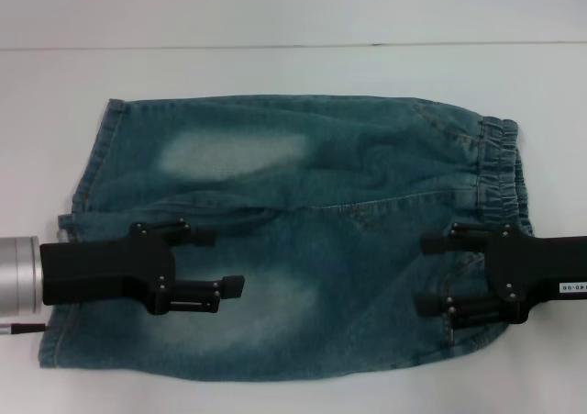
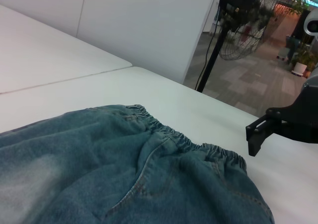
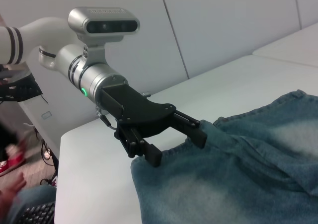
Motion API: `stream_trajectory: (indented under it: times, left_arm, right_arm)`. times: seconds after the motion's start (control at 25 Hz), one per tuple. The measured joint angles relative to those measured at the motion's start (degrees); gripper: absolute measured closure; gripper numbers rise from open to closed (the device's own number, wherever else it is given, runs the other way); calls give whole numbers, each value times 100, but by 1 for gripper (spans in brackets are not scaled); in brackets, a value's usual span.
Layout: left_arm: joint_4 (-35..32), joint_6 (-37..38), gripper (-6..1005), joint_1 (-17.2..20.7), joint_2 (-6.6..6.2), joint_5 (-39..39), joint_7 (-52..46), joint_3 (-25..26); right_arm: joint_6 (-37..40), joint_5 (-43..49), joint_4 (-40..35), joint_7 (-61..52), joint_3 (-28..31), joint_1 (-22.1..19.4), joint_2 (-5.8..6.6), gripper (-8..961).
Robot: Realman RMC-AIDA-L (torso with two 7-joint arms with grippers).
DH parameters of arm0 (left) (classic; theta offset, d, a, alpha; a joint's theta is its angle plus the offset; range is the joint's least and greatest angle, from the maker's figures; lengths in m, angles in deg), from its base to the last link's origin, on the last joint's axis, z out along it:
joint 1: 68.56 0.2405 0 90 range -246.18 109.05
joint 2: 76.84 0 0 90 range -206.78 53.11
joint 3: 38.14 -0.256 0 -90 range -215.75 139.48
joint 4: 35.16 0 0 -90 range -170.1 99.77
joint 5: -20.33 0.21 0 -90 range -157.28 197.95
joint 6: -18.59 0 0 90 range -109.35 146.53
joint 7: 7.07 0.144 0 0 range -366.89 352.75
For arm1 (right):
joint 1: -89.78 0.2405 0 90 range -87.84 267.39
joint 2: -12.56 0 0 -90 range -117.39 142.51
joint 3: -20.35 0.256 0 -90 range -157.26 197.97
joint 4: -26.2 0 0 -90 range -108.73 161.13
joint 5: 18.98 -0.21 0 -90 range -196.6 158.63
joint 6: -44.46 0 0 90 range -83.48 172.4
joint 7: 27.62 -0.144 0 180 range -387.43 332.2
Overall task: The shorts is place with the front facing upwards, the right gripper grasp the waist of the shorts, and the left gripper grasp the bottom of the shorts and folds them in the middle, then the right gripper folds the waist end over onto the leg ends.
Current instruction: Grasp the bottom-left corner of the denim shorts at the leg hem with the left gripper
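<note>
The blue-green denim shorts (image 1: pixel 303 240) lie flat, front up, on the white table (image 1: pixel 293 74). Their ruffled waist (image 1: pixel 503 171) is at the right and the straight leg hems (image 1: pixel 92 171) at the left. My left gripper (image 1: pixel 218 260) is open over the nearer leg, just inside its hem, with nothing between its fingers. My right gripper (image 1: pixel 427 274) is open over the nearer part of the waist end and holds no cloth. The right wrist view shows the left gripper (image 3: pixel 176 145) open above the hem edge. In the left wrist view the waist (image 2: pixel 194 142) lies beside one of the right gripper's fingers (image 2: pixel 258 132).
A seam (image 1: pixel 183 48) runs across the table behind the shorts. Bare white table surrounds the shorts on all sides. Off the table, the left wrist view shows a standing fan (image 2: pixel 238 15) on the floor.
</note>
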Motion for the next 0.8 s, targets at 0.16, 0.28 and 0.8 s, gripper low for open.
stream_trajectory:
  times: [0.16, 0.28, 0.8]
  left_arm:
    - [-3, 15, 82, 34, 0, 3, -2, -1]
    - [-40, 96, 84, 55, -2, -11, -3, 8]
    - [-982, 1202, 91, 491, -100, 42, -872, 919]
  right_arm:
    - [7, -7, -1, 112, 6, -8, -17, 8]
    - [10, -10, -3, 138, 24, 12, -25, 8]
    - [-24, -174, -20, 451, 202, -123, 1, 9]
